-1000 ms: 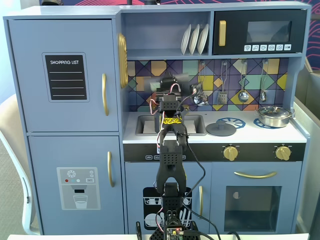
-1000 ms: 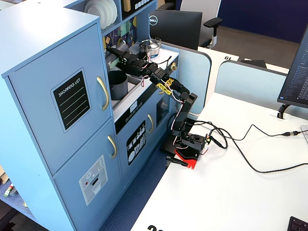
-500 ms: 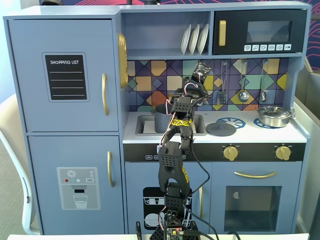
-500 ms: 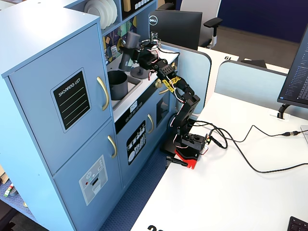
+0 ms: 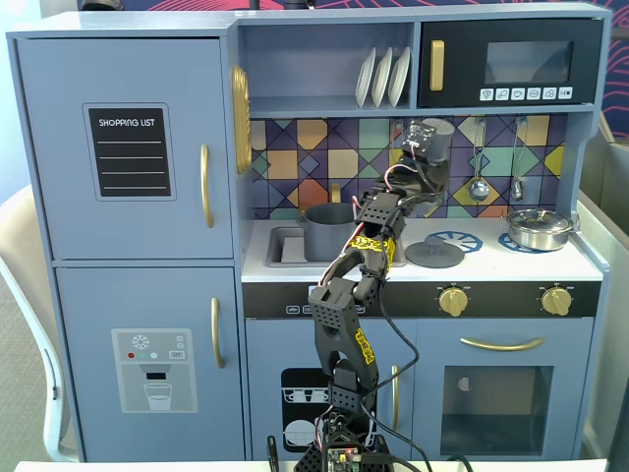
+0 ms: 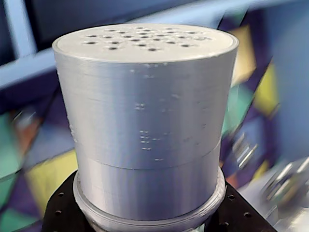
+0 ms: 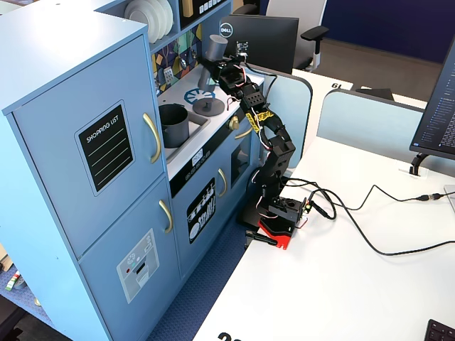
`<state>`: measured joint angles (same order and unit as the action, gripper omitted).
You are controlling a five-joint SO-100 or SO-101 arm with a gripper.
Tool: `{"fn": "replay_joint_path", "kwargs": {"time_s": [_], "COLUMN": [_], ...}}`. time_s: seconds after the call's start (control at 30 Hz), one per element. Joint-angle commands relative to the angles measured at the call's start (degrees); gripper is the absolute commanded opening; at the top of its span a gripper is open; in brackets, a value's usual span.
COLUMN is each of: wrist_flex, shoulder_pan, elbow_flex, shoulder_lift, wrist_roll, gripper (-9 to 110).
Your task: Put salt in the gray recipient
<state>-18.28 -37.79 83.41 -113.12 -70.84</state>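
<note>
In a fixed view you have the salt (image 5: 429, 144) lifted high to the right of the pot (image 5: 328, 230), which sits in the sink; the lid (image 5: 434, 255) lies below.

The wrist view shows the salt (image 6: 145, 121) filling the frame, holes up, your jaws pinching its base.

In the other fixed view, the salt (image 7: 211, 58) must go further right, over to the stove.

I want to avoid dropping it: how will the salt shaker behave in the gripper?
The salt shaker looks rigid, with layered ridges, so it probably grips well and will not deform. It is tall and slim, so it may tip when set down. Being round, it could roll if dropped.
</note>
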Motion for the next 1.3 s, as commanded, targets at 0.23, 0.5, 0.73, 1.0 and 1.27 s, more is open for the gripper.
{"fn": "replay_joint_path", "kwargs": {"time_s": [0.23,0.5,0.73,1.0,1.27], "wrist_flex": [13.18,20.83,22.24,18.19,17.4], "shoulder_pan": [-9.23,-11.6,-12.04,-12.13,-13.27], "elbow_flex": [-0.09,-0.35,-1.14,-1.14,1.76], "shoulder_lift": [4.92,14.24,20.04,21.27,21.27], "wrist_roll": [-14.15,-18.19,-18.9,-16.08,-14.24], "gripper": [0,0,0,0,0]}}
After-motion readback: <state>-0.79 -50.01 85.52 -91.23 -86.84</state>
